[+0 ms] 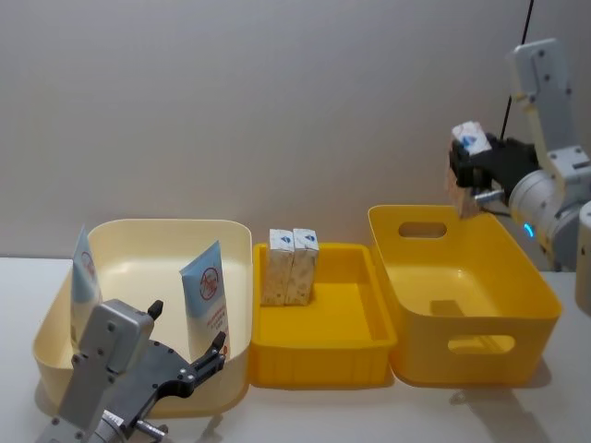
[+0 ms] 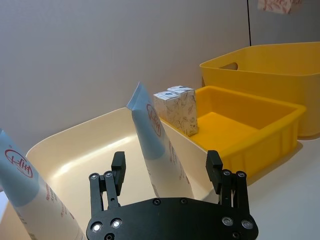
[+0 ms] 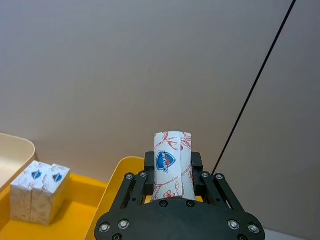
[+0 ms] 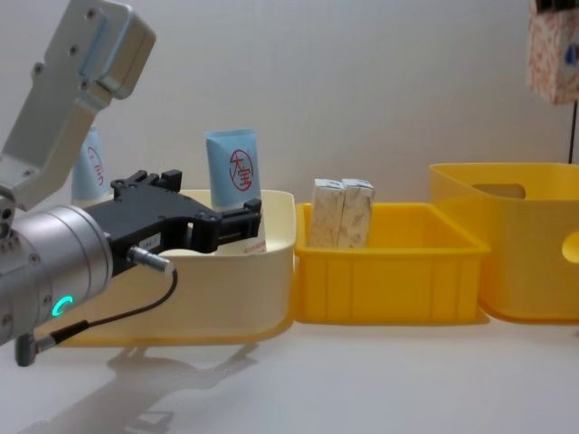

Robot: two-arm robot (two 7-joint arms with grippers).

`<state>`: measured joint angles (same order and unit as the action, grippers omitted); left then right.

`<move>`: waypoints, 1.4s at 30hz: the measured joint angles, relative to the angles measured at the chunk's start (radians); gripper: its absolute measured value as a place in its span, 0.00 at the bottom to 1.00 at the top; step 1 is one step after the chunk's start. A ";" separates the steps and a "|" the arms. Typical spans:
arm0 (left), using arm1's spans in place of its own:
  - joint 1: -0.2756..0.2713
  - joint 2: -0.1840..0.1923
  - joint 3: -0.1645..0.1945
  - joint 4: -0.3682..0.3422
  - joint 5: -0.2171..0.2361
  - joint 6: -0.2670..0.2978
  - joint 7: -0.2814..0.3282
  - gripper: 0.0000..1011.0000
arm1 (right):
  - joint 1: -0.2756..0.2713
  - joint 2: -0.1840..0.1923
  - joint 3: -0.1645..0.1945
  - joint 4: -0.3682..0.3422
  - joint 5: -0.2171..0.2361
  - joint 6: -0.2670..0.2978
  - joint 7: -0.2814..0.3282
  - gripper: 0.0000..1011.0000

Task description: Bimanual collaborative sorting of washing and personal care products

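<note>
At two o'clock my right gripper (image 1: pixel 473 171) pinches a speckled beige cardboard box (image 3: pixel 172 165), likely light and crushable, by its flat sides; my left gripper (image 2: pixel 166 165) hangs spread at seven o'clock.

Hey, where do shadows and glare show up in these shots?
Head view: a shadow lies inside the tall yellow bin, under the box in the right claw. Chest view: the open left claw throws soft shadows on the table. Left wrist view: a bright sheen inside the cream bin.
</note>
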<state>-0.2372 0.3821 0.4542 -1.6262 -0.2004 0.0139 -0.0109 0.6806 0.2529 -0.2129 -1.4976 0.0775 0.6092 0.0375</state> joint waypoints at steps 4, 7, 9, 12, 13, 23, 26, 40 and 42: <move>0.000 0.000 0.000 0.000 0.000 0.000 0.000 0.99 | -0.002 -0.010 -0.001 0.018 0.002 0.010 0.005 0.40; 0.000 0.000 0.000 0.000 0.000 0.000 0.000 0.99 | -0.002 -0.017 -0.006 0.035 0.002 0.015 0.006 0.40; 0.000 0.000 0.000 0.000 0.000 0.000 0.000 0.99 | -0.002 -0.023 -0.010 0.049 0.000 0.020 0.006 0.40; 0.000 0.000 0.000 0.000 0.000 0.000 0.000 0.99 | -0.001 -0.032 -0.014 0.065 -0.007 0.029 -0.003 0.40; 0.000 0.000 0.000 0.000 0.000 0.000 0.000 0.99 | -0.001 -0.034 -0.014 0.068 -0.009 0.031 -0.005 0.40; 0.000 0.000 0.000 0.000 0.000 0.000 0.000 0.99 | 0.001 -0.056 -0.017 0.105 -0.043 0.078 -0.056 0.40; 0.000 0.000 0.000 0.000 0.000 0.000 0.000 0.99 | 0.000 -0.060 -0.016 0.112 -0.050 0.087 -0.067 0.40; 0.000 0.000 0.000 0.000 0.000 0.000 0.000 0.99 | -0.004 -0.069 -0.013 0.128 -0.069 0.116 -0.094 0.68; 0.000 0.000 0.000 0.000 0.000 0.000 0.000 0.99 | -0.004 -0.069 -0.013 0.130 -0.070 0.117 -0.096 0.76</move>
<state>-0.2372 0.3821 0.4542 -1.6262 -0.2004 0.0139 -0.0109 0.6769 0.1835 -0.2254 -1.3680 0.0072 0.7266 -0.0589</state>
